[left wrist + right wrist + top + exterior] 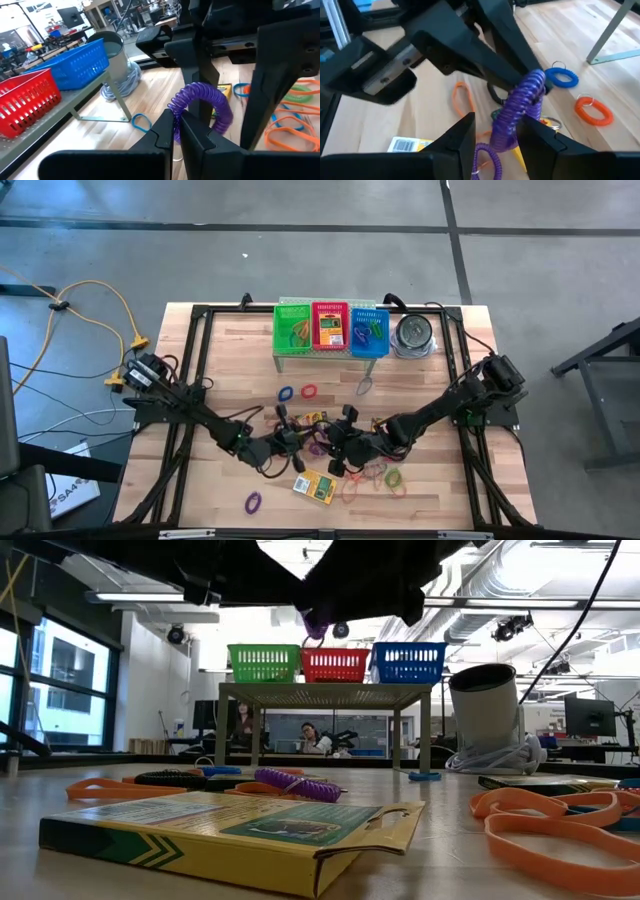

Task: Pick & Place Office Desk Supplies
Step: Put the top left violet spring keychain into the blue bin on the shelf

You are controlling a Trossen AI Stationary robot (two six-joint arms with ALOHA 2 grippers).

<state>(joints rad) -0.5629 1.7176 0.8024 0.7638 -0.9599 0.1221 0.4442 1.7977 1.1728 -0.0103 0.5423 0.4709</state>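
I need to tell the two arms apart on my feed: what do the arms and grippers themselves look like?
They look alike: both arms are dark, near-black jointed links with dark cables running along them. The left gripper has two flat, angular matte-black fingers. The right gripper has the same wedge-shaped black fingers. No markings or coloured labels show on either.

No legible text; crayon box (pixel 235 832) print unreadable.

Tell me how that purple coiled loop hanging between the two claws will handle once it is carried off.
The purple coiled loop looks springy and floppy: held by the left claw as the right claw closes on it, it arcs and droops. It is probably light, being a thin spiral. It may stretch or swing when moved, so a pinch on one coil could slip.
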